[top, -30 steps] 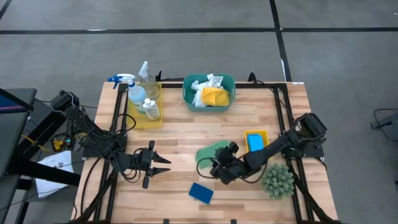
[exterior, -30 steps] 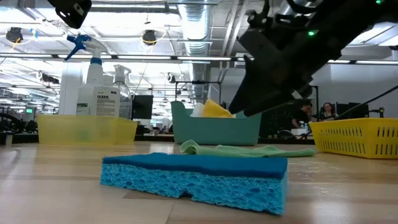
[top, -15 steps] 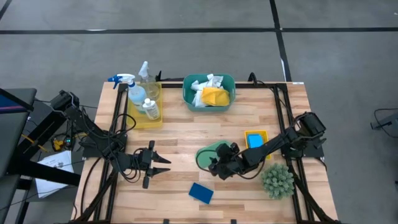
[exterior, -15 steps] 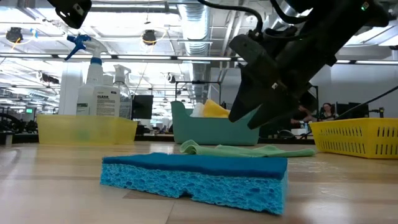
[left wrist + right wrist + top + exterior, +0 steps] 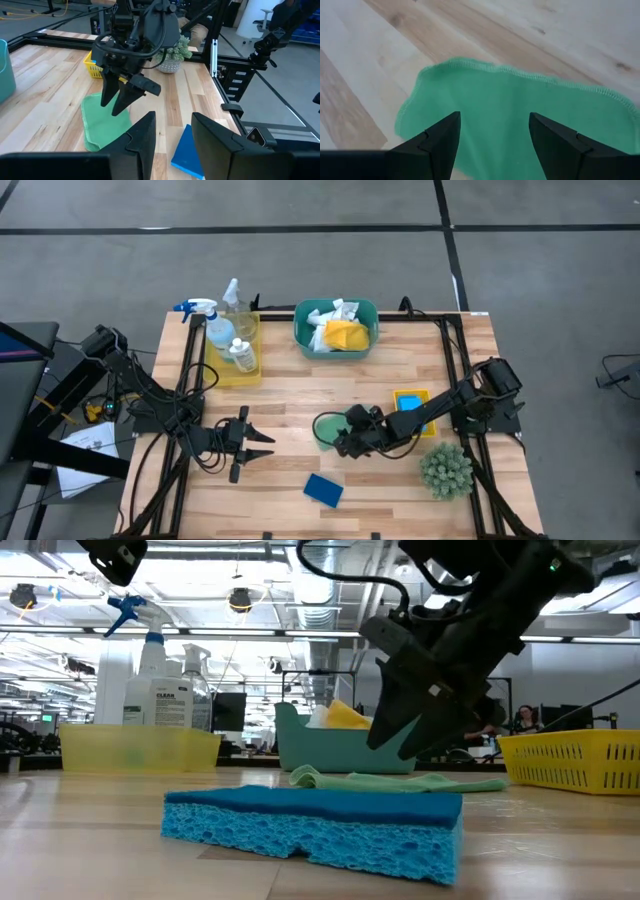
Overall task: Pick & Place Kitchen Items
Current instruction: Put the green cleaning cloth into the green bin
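- Wooden table under bright office lights, and the right gripper hangs just above the green cloth, fingers spread apart with nothing between them.
- Left gripper waits near the table's left side, fingers parted, empty.
- Dark-blue sponge lies flat at the front edge.
- Spray bottle stands in the yellow tray; yellow cloth sits in the teal basin.

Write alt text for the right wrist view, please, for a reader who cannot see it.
The right gripper hangs with fingers open above a green cloth lying flat on the wooden table. One hemmed edge of the cloth shows.
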Controlling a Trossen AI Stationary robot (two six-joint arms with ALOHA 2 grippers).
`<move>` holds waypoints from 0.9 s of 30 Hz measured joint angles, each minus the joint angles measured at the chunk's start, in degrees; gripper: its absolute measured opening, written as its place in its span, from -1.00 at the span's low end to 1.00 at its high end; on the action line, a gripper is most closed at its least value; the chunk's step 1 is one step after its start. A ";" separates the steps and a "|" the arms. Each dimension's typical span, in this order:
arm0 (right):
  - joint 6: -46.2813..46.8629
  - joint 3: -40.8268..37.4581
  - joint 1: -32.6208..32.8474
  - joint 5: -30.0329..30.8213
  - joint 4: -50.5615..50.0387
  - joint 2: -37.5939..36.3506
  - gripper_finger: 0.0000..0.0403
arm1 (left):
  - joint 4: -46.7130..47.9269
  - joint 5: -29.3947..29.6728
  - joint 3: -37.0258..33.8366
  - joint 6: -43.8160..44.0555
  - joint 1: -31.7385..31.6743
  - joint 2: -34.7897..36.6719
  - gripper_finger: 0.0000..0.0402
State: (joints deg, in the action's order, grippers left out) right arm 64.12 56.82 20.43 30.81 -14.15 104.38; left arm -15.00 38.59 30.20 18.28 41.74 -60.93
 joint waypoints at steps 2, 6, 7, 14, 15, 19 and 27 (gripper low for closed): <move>0.00 0.00 -0.10 -1.79 -0.59 0.00 0.13 | 0.00 -0.02 0.00 0.00 0.00 0.00 -0.39; 0.02 0.00 -0.35 -2.41 -1.52 0.00 0.13 | 0.00 0.00 0.00 0.00 -0.01 0.00 -0.39; 0.13 0.00 -0.35 -2.43 -1.60 0.00 0.13 | 0.00 0.00 0.00 0.00 0.00 0.00 -0.39; 0.36 -0.18 -0.85 -4.49 -1.93 2.13 0.13 | -0.01 -0.02 0.00 0.00 0.00 0.01 -0.39; 0.06 0.05 -1.11 -5.64 -0.20 2.89 0.13 | -0.02 -0.02 0.00 0.00 0.00 0.00 -0.39; -0.85 0.45 -1.64 -5.47 1.09 4.76 0.13 | 0.01 -0.04 0.00 0.00 -0.01 0.02 -0.39; -3.95 3.09 -1.73 -5.81 -1.08 5.60 -0.05 | -0.53 -0.04 0.00 -0.31 -0.13 -1.79 -0.39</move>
State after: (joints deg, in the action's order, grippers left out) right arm 60.17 59.91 18.69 25.00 -15.23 109.98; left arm -15.54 38.55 30.20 17.98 41.60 -62.72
